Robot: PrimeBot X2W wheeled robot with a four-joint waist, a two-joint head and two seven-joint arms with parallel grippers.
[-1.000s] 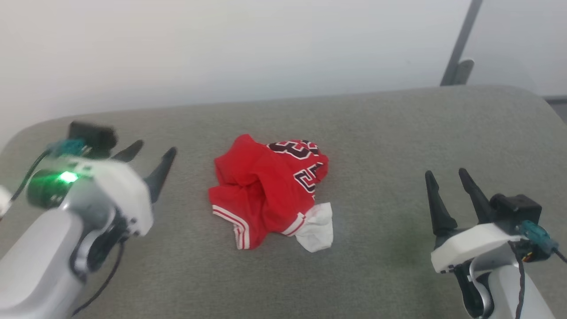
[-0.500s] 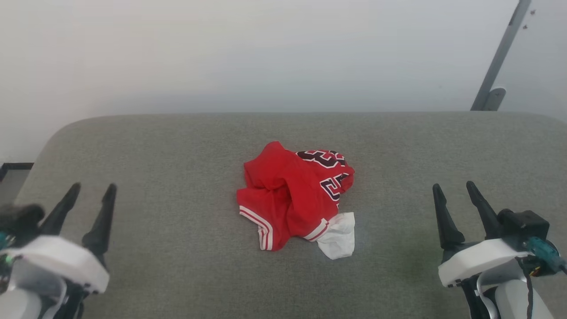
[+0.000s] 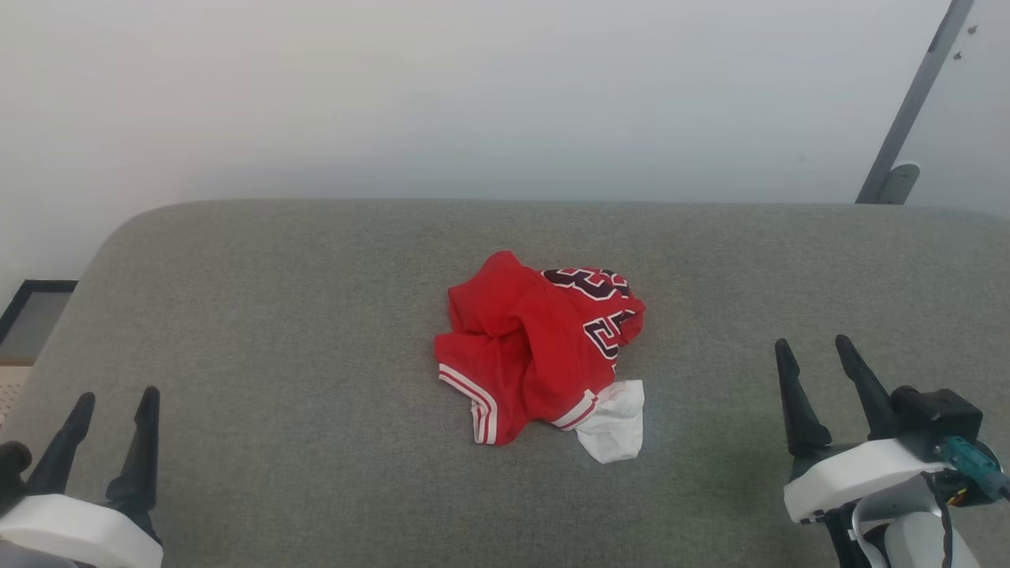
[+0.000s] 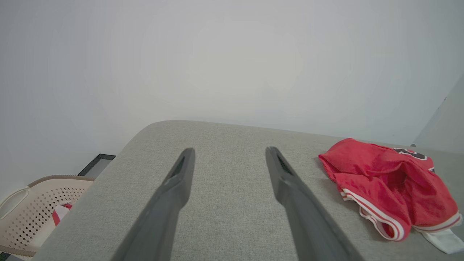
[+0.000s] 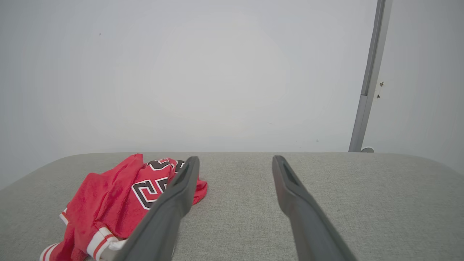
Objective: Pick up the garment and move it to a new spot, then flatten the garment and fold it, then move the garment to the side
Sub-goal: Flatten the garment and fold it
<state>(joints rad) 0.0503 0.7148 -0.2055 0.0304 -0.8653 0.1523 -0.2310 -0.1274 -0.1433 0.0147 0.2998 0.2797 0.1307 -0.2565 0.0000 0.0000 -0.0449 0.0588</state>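
Observation:
The garment (image 3: 536, 351) lies crumpled in a heap at the middle of the grey padded table (image 3: 276, 315). It is red with striped trim, a white sleeve poking out at its near right, and dark outlined lettering on top. My left gripper (image 3: 114, 398) stands open at the lower left, well apart from the cloth. My right gripper (image 3: 813, 347) stands open at the lower right, also apart from it. In the left wrist view the garment (image 4: 388, 185) lies right of my open left gripper (image 4: 228, 150). In the right wrist view the garment (image 5: 119, 203) sits left of my open right gripper (image 5: 233, 159).
A pale wall rises behind the table. A grey metal post (image 3: 907, 110) stands at the back right. Off the table's left end sits a beige perforated basket (image 4: 32, 210) with red and white cloth in it. A dark frame (image 3: 31, 304) lies on the floor at far left.
The head view has swung, so the whole picture shifted. My left arm has drawn back from a raised pose beside the garment to hover at the lower left. The garment has kept its shape.

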